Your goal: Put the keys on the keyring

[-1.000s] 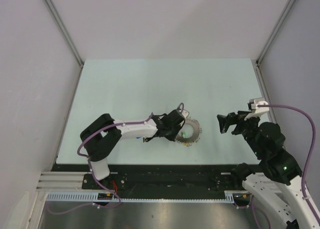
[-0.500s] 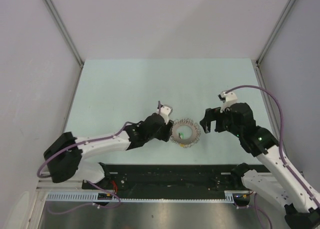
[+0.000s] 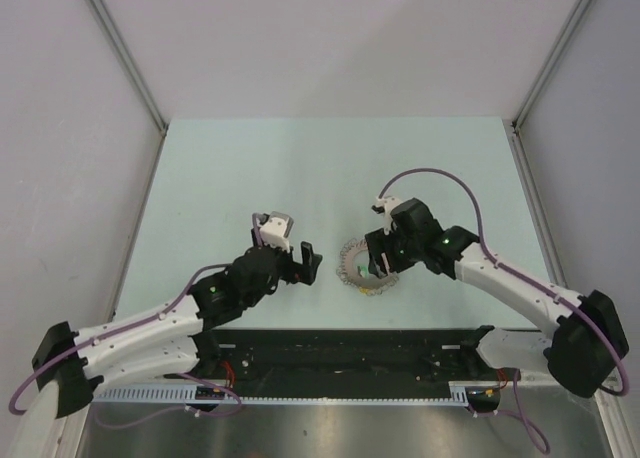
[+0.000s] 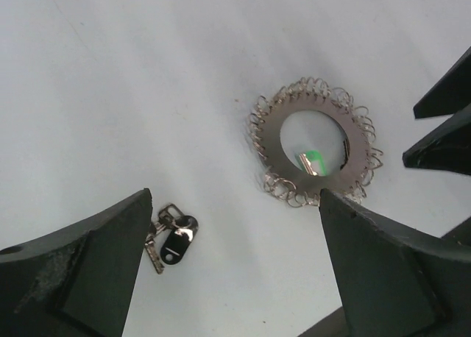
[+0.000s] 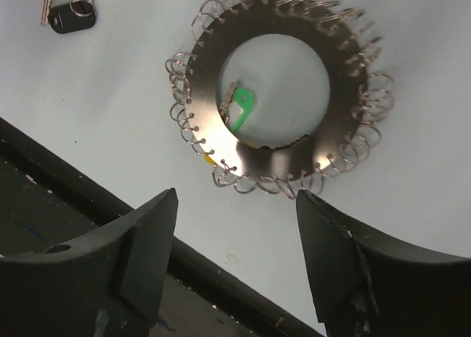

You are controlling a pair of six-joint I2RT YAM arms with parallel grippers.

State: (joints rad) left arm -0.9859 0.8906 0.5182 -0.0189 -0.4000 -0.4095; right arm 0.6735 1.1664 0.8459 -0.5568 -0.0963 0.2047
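Near the front edge of the table [image 3: 300, 168], a bit right of the middle, lies the keyring [image 3: 352, 263]. From above, the right gripper [image 3: 380, 265] hangs over its right side and hides part of it. The left gripper [image 3: 308, 262] is just left of the ring, not touching it. The keys cannot be seen from up here. Through the left wrist camera, the left gripper [image 4: 235, 204] is wide open and holds nothing. The keys [image 4: 171, 239], with a black tag, lie flat on the table by its left finger [image 4: 81, 278]. The keyring [image 4: 274, 135] lies flat, well apart from them, with a green tag [image 4: 314, 161] in its hole. Through the right wrist camera, the right gripper [image 5: 237, 197] is partly open, with nothing in it. The keyring [image 5: 276, 162] lies flat just past its fingers, and the green tag [image 5: 241, 103] shows in the hole. The keys [image 5: 68, 12] lie well apart from the ring, to its left.
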